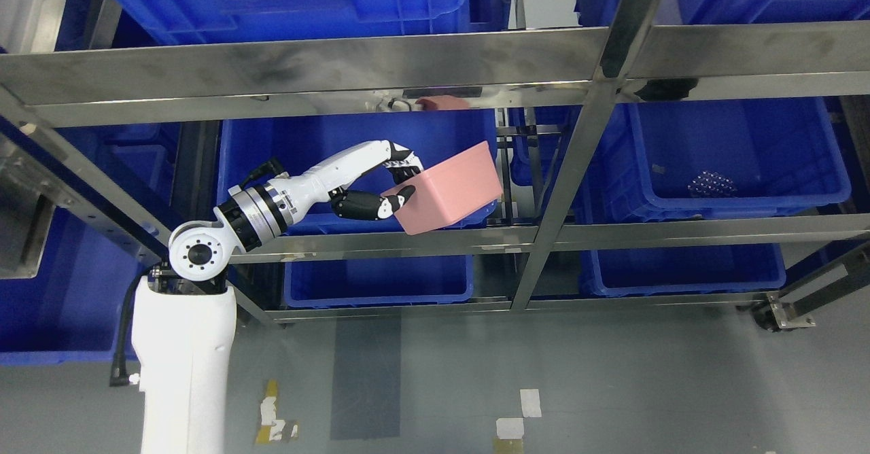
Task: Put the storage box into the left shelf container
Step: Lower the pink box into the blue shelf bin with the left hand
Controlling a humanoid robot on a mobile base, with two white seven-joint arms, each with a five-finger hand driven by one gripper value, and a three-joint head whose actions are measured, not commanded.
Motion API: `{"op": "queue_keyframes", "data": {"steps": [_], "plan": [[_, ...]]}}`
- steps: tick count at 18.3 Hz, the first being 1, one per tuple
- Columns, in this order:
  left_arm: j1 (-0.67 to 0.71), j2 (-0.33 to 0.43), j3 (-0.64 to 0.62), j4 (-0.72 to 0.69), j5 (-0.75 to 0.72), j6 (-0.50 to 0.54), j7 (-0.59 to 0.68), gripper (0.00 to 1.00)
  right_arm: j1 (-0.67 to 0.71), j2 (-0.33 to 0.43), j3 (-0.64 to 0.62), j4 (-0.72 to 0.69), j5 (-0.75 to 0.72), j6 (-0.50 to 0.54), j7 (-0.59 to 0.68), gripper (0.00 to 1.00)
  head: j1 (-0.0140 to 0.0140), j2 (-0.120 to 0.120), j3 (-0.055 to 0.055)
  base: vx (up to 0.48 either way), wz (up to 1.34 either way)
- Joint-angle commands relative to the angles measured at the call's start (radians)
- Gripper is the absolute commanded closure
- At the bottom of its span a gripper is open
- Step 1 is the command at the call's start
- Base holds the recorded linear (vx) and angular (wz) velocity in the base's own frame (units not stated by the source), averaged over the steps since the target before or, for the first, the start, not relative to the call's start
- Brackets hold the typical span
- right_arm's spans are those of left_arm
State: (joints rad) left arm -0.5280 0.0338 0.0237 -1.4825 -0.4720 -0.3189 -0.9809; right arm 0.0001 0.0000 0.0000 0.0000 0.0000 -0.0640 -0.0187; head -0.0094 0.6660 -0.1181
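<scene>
A pink storage box (452, 189) is held tilted in my left hand (397, 182), whose fingers grip its left rim. The box hangs over the front right corner of the left blue shelf container (299, 148) on the middle shelf level. My left arm comes up from the lower left and reaches into the shelf opening. The right arm is out of view.
A steel shelf frame (435, 66) with an upright post (578, 155) divides left and right bays. Another blue container (734, 155) sits in the right bay, more blue bins (377, 281) below and above. Grey floor with tape marks lies in front.
</scene>
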Motion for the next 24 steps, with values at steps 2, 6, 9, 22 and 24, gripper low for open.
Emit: {"op": "queue_keyframes", "data": {"steps": [2, 6, 9, 22, 24], "plan": [[0.010, 0.009, 0.185, 0.057, -0.141, 0.001, 0.004, 0.98, -0.006, -0.017, -0.003, -0.017, -0.002, 0.000, 0.006, 0.00, 0.0000, 0.000, 0.000, 0.021, -0.13], [0.005, 0.008, 0.216, 0.149, -0.174, 0.001, 0.093, 0.93, -0.006, -0.017, -0.003, -0.017, -0.002, 0.000, 0.006, 0.00, 0.0000, 0.000, 0.000, 0.000, -0.03], [-0.006, -0.003, 0.232, 0.229, -0.172, 0.000, 0.158, 0.90, -0.006, -0.017, -0.003, -0.017, -0.002, 0.000, 0.005, 0.00, 0.0000, 0.000, 0.000, -0.005, 0.05], [-0.144, -0.016, 0.200, 0.465, -0.169, 0.004, 0.395, 0.27, -0.006, -0.017, -0.003, -0.017, -0.002, 0.000, 0.006, 0.00, 0.0000, 0.000, 0.000, -0.001, 0.01], [-0.142, -0.016, 0.165, 0.462, -0.151, -0.002, 0.445, 0.04, -0.006, -0.017, -0.003, -0.017, -0.002, 0.000, 0.005, 0.00, 0.0000, 0.000, 0.000, 0.000, 0.00]]}}
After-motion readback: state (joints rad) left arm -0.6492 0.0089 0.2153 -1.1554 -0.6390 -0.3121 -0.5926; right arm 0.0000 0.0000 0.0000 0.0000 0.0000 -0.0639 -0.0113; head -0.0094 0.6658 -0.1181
